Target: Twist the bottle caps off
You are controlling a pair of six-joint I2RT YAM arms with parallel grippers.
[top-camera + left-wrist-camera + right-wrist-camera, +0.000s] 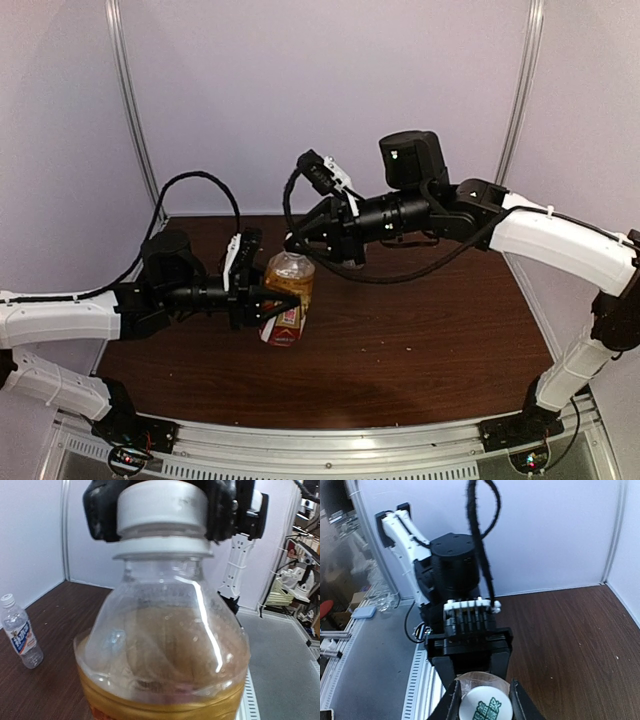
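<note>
1. Dark wood table (400, 340), with white walls closing it in.
2. Left gripper (260, 292) is clamping the amber bottle (287, 290) mid-table, slightly tilted. Right gripper (294, 243) is pinching its cap (162, 510) from both sides.
3. Likely risks: the bottle turning with the cap if the left hold is slack, and liquid spilling if the tilt grows.
4. Clear bottle (19, 632) is standing capped, well apart; nothing is blocking.

White shells cover the left arm (60, 322) and right arm (548, 238); joints, looping cables (200, 183), left gripper (272, 290) and right gripper (485, 701) are black.
</note>
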